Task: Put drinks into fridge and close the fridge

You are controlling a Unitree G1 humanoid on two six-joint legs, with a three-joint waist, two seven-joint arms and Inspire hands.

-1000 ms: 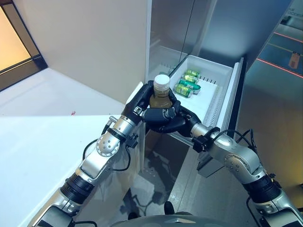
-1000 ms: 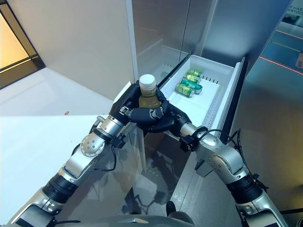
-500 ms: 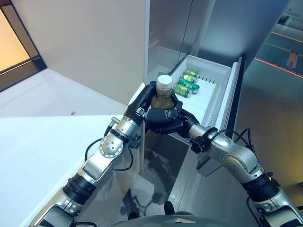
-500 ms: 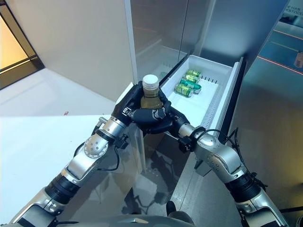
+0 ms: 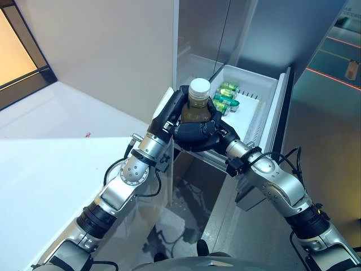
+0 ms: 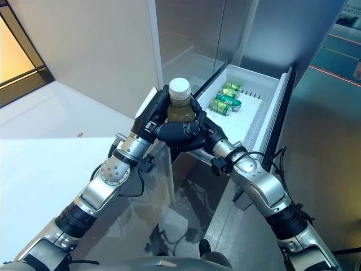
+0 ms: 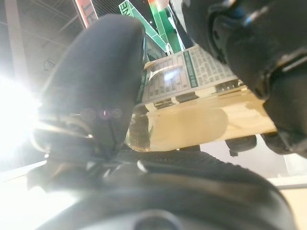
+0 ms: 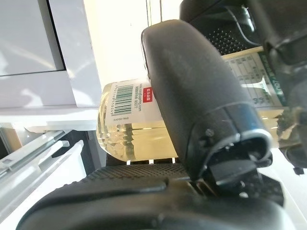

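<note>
Both hands gripped one bottle (image 5: 197, 107) of amber drink with a white cap, held upright just in front of the open fridge drawer (image 5: 254, 90). The left hand (image 5: 174, 112) curled round the bottle's side away from the drawer, and the right hand (image 5: 198, 134) wrapped its lower body from the drawer side, fingers overlapping the left's. In the drawer, beyond the bottle, several green cans (image 5: 224, 100) lay on their sides on the white floor. The white bench (image 5: 51, 164) spread just left of the drawer, beneath the left arm.
</note>
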